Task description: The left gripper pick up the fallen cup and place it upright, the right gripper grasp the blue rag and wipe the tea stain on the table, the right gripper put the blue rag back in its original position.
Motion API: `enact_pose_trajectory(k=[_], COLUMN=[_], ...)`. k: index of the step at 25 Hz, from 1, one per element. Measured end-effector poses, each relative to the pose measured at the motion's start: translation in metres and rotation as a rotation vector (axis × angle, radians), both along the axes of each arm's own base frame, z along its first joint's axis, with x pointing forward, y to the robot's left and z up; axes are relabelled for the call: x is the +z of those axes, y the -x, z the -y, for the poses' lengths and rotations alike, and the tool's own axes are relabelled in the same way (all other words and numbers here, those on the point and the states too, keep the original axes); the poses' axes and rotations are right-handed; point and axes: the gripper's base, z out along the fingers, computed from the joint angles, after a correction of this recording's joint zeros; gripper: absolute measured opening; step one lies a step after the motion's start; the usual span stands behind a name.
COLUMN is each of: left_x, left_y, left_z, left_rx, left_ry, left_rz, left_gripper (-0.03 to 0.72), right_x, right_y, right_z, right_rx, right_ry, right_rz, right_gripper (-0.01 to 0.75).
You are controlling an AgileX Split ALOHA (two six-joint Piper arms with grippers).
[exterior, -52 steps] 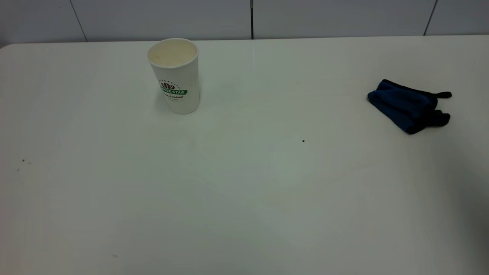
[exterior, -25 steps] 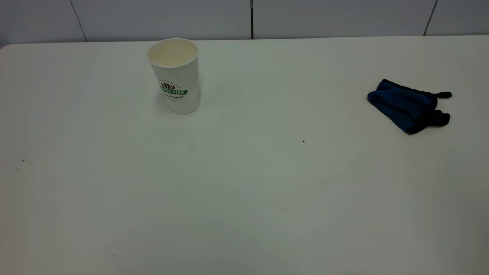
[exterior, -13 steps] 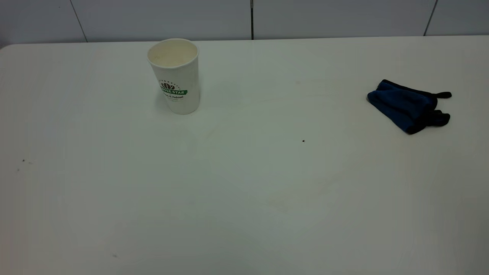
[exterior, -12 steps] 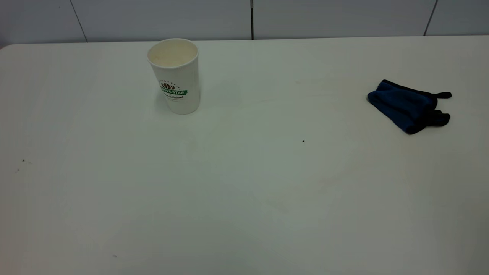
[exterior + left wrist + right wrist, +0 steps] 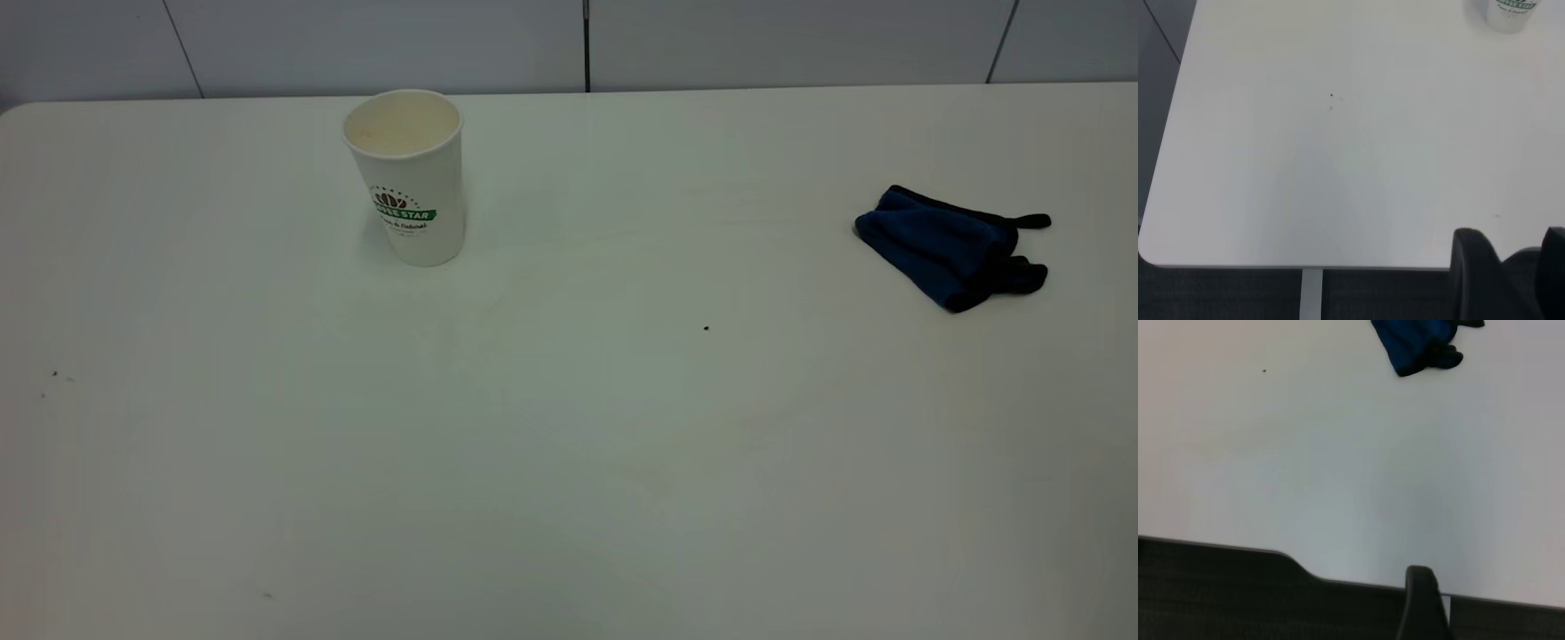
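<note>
The cup (image 5: 409, 178) stands upright at the back left of the table (image 5: 569, 462), mouth up; its base also shows in the left wrist view (image 5: 1508, 13). The blue rag (image 5: 947, 249) lies crumpled at the right, and shows in the right wrist view (image 5: 1418, 343). No distinct brown tea stain shows, only faint yellowish traces near the middle. Neither gripper is in the exterior view. My left gripper (image 5: 1518, 243) is open and empty over the table's front left edge. My right gripper (image 5: 1421, 600) hangs off the front edge, far from the rag.
A tiny black speck (image 5: 706, 328) lies near the table's middle. A few small specks (image 5: 53, 375) sit at the left. Grey wall panels run behind the table. Dark floor lies beyond the front edge (image 5: 1218, 587).
A faint shadow at the table's front right has faded. The cup and the rag have not moved.
</note>
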Motion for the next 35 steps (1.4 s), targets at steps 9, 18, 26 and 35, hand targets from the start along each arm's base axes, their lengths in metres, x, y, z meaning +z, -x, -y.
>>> enact_pose_trajectory(k=[9,18,26,35], left_x=[0.0,0.0,0.0,0.0], left_y=[0.0,0.0,0.0,0.0], left_z=[0.0,0.0,0.0,0.0], left_rx=[0.0,0.0,0.0,0.0], left_ry=[0.0,0.0,0.0,0.0], left_rz=[0.0,0.0,0.0,0.0], left_gripper=[0.253,0.253,0.253,0.253], right_x=[-0.003,-0.003,-0.003,-0.003], right_y=[0.013,0.022,0.022,0.022], right_z=[0.001,0.001,0.001,0.001], right_rx=[-0.019,-0.023,-0.024,-0.024], right_ry=[-0.004,-0.003,-0.003,-0.003], right_rz=[0.114,0.174,0.174,0.174], right_gripper=[0.503,0.448,0.386,0.312])
